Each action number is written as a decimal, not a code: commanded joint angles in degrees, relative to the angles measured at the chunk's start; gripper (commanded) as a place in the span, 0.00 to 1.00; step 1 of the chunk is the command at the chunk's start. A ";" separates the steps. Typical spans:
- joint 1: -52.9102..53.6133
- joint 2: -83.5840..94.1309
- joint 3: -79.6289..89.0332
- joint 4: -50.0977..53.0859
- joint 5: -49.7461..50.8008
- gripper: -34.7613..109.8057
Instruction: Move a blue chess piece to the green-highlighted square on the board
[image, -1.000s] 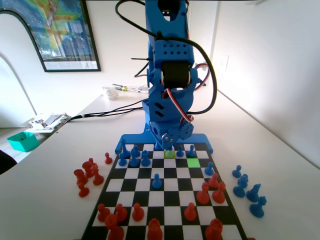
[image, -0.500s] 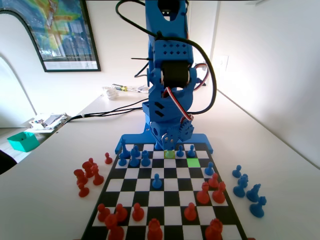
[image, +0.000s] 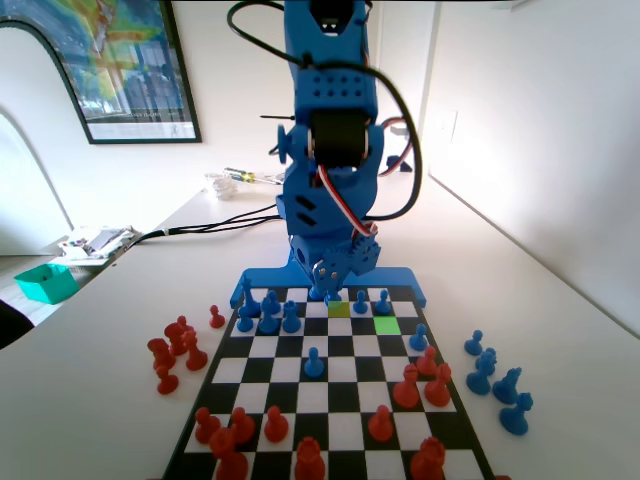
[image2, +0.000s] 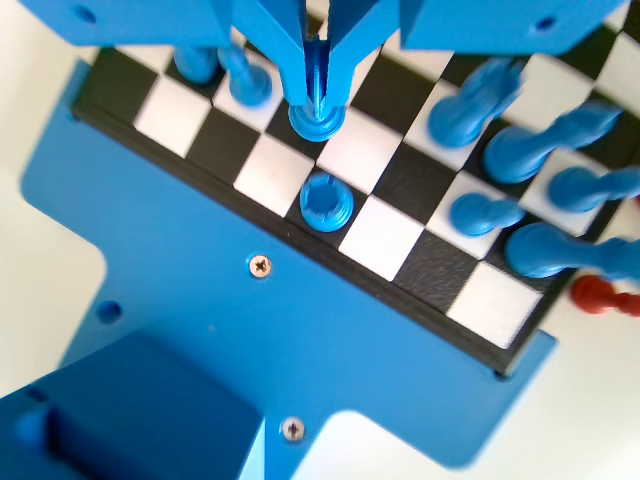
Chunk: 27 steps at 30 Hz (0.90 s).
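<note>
While the gripper (image2: 318, 85) grips the blue chess piece (image2: 317, 112) at the board's (image: 330, 400) arm-side rows, the green-highlighted square (image: 386, 325) nearby stays unoccupied; transfer and release remain.

White table (image: 90, 400), white walls (image: 530, 130). Framed picture (image: 120, 65) on left wall. Bright light from right.

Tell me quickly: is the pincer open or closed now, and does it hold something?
Pincer: closed on a blue chess piece, which is at the board.
</note>
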 joint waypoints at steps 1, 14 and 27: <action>0.00 3.43 -7.91 8.17 1.67 0.25; -11.60 1.14 -18.02 9.93 28.12 0.25; -19.16 -4.75 -8.17 -2.72 38.50 0.25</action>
